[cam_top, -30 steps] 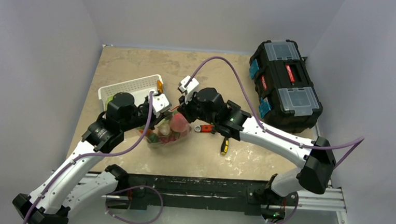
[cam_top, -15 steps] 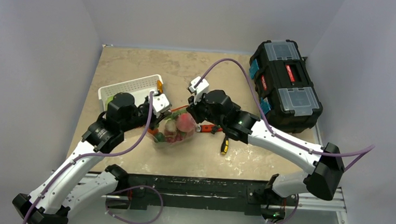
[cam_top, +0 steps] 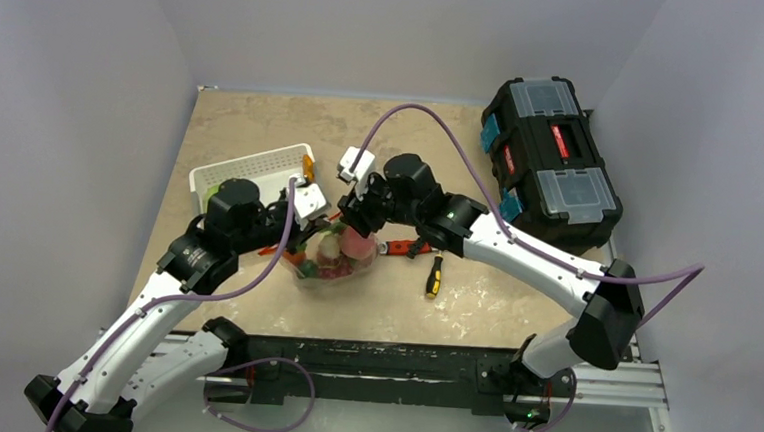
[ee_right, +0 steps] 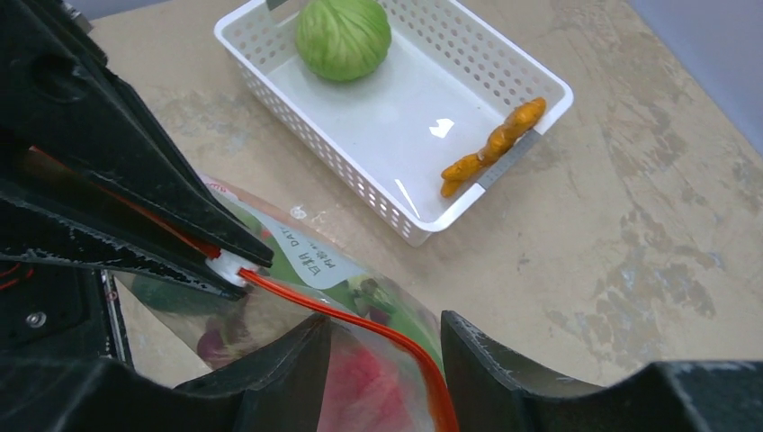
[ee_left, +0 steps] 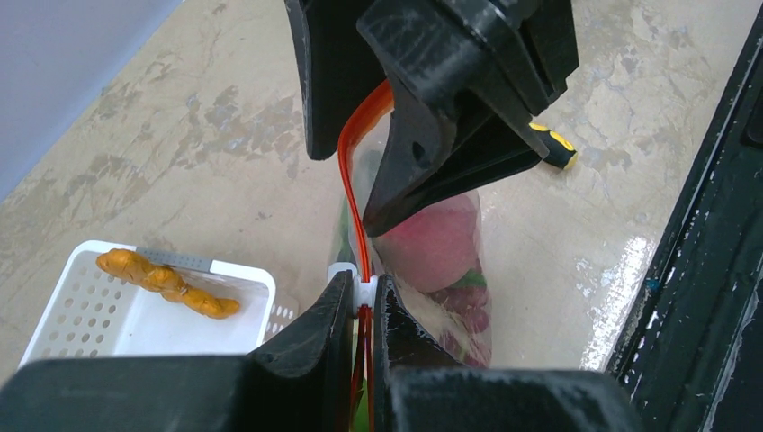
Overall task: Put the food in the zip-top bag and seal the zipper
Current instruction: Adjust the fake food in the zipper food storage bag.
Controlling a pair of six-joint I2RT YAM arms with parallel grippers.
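The clear zip-top bag [cam_top: 335, 261] lies mid-table with a pink peach [ee_left: 436, 247], dark grapes and greens inside. Its red-orange zipper [ee_right: 396, 337] runs between both grippers. My left gripper [ee_left: 363, 288] is shut on the white slider [ee_right: 229, 267] partway along the zipper. My right gripper [ee_right: 387, 328] stands open, one finger on each side of the strip, just right of the slider. More food sits in the white basket [ee_right: 378, 193]: a green cabbage [ee_right: 344, 36] and a small orange piece [ee_right: 490, 148].
A black toolbox [cam_top: 552, 161] stands at the back right. A red-handled wrench [cam_top: 401, 247] and a yellow-and-black screwdriver [cam_top: 434, 276] lie just right of the bag. The basket [cam_top: 250, 173] is behind my left gripper [cam_top: 308, 212].
My right gripper went right along the zipper, came back left toward the slider and opened. The bag shifted slightly. My left gripper stayed shut where it was.
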